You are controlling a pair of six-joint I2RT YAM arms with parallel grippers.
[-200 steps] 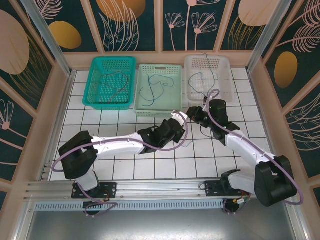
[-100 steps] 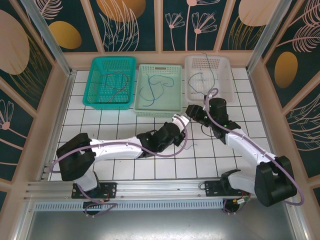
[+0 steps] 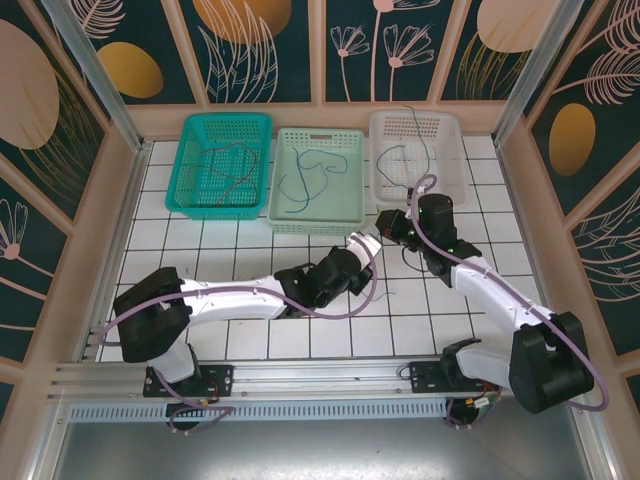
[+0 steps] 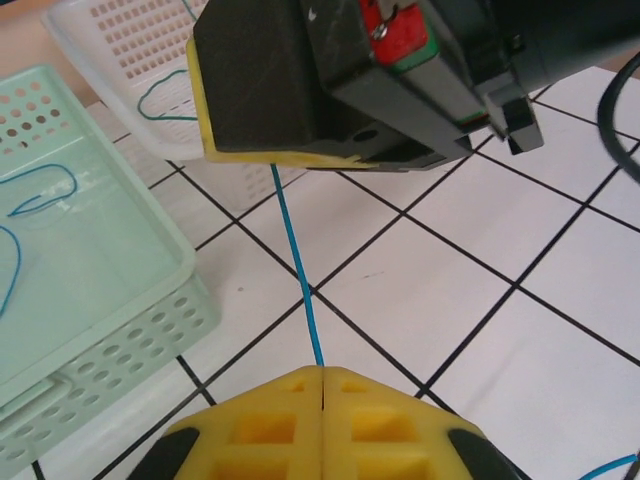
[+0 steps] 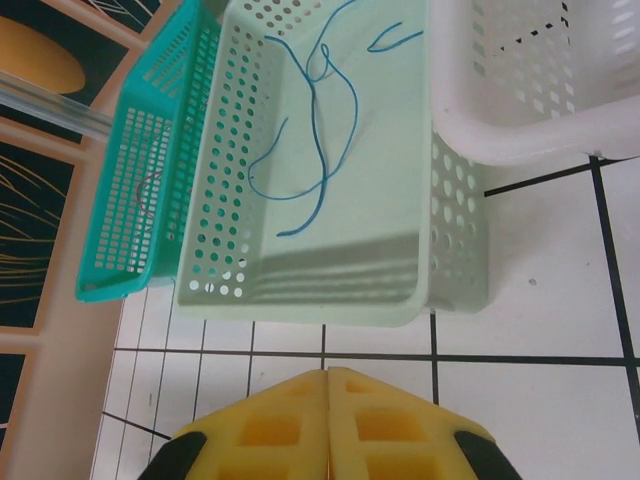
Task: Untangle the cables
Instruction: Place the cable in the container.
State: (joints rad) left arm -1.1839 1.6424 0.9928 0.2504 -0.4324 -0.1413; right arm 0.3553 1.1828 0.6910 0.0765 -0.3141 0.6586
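Observation:
A thin blue cable [image 4: 295, 260] runs taut and straight over the white tiles. My left gripper [image 4: 322, 372] is shut on its near end. The cable climbs to the yellow fingers [image 4: 260, 140] of my right gripper, which is shut on the far end. From above, the left gripper [image 3: 358, 240] and the right gripper [image 3: 386, 226] sit tip to tip just in front of the baskets. My right gripper [image 5: 327, 372] shows its jaws pressed together, and the cable is hidden under them. More cables lie in the baskets: blue ones [image 5: 320, 150], a dark one [image 3: 228, 165] and a teal one [image 4: 150, 100].
Three baskets stand in a row at the back: teal [image 3: 195, 205], pale green [image 3: 275, 222] and white [image 3: 455, 150]. Both grippers work close to the front walls of the green and white ones. Another bit of blue cable [image 4: 620, 465] lies on the tiles. Wooden walls enclose the table.
My left gripper has drawn a little back and to the right, away from the green basket. The right gripper has stayed almost still.

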